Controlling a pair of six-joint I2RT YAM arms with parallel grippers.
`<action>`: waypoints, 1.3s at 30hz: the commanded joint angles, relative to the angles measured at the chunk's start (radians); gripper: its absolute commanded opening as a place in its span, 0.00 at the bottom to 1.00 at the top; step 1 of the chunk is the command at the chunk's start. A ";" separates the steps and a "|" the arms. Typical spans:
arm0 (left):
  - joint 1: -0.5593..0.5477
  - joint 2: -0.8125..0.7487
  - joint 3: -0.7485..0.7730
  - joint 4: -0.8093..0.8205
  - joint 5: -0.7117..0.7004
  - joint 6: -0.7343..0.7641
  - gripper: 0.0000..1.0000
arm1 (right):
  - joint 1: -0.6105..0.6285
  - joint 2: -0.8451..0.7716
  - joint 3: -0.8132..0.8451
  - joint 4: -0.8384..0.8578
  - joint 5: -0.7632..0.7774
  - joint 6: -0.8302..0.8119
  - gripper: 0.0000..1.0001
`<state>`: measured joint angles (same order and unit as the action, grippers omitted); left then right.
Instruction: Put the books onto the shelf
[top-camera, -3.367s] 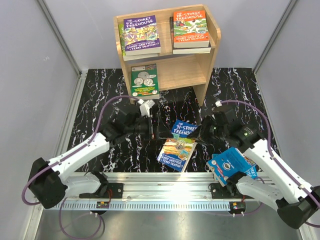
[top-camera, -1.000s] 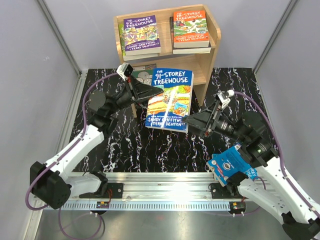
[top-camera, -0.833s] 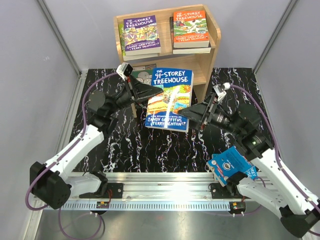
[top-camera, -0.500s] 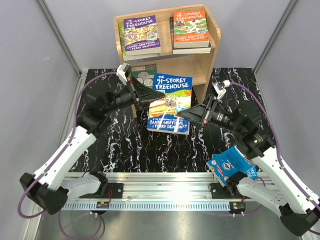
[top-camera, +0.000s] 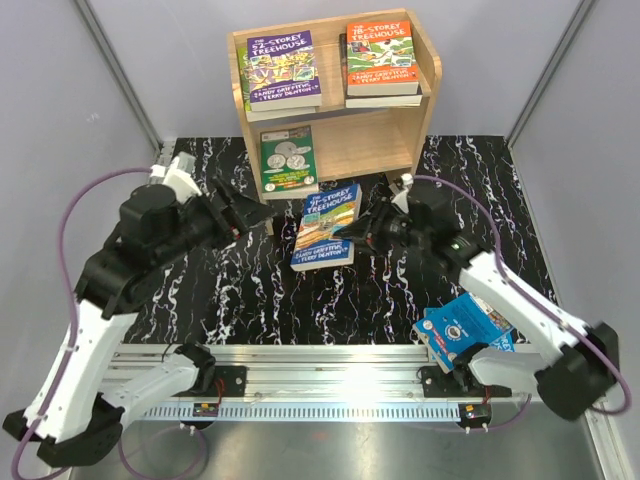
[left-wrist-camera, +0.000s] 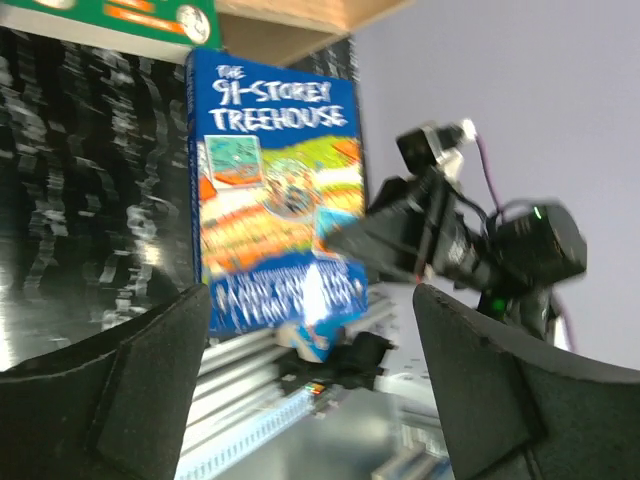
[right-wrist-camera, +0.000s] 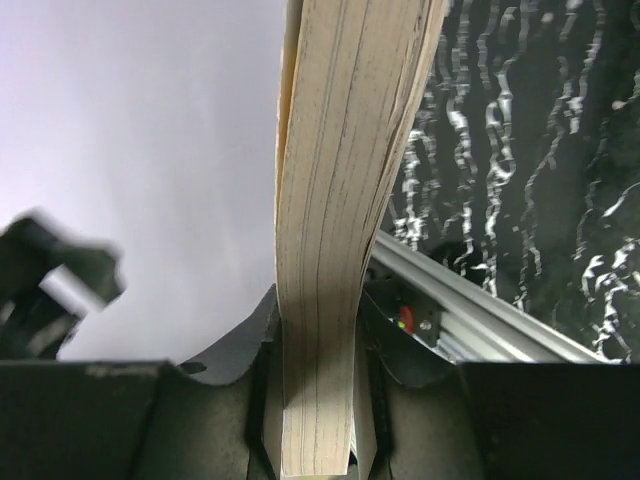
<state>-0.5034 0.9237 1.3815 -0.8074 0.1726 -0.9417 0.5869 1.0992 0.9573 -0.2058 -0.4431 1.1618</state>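
A black marbled table (top-camera: 470, 170) sits boxed in by grey walls, with the wooden shelf (top-camera: 368, 135) at the middle of its far edge. My right gripper (top-camera: 362, 228) is clamped on the open side of the blue book (top-camera: 325, 228). My right wrist view shows the page edges (right-wrist-camera: 335, 200) pinched between the two fingers. The book is tilted, cover up, just in front of the shelf's lower tier; I cannot tell whether its bottom edge touches the table. I judge that I hold it by the pages so that the spine side is free to lead into the shelf.

My left gripper (top-camera: 252, 210) has its jaws spread wide with nothing between them. It sits off toward the table's left edge, apart from the book, which leaves room to swing it.

A purple book (top-camera: 283, 68) and an orange book (top-camera: 381, 55) lie flat on the top tier, each on other books. A green book (top-camera: 289, 160) lies on the left of the lower tier, poking over its front edge. The right half of that tier looks like the likely spot for mine. A light blue book (top-camera: 465, 328) waits near the table's near right corner by my right arm's base, not yet shelved.
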 joint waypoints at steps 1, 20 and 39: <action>0.000 -0.060 0.060 -0.151 -0.151 0.099 0.86 | -0.004 0.112 0.147 0.149 0.017 -0.057 0.00; -0.001 -0.129 -0.036 -0.162 -0.108 0.121 0.86 | -0.004 0.067 0.425 -0.231 0.038 -0.220 0.00; -0.001 -0.025 -0.039 -0.099 -0.051 0.178 0.84 | -0.004 0.522 0.581 0.234 0.004 -0.097 0.00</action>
<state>-0.5034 0.9073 1.3380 -0.9482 0.0994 -0.7921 0.5861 1.6150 1.4483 -0.2028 -0.4297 1.0267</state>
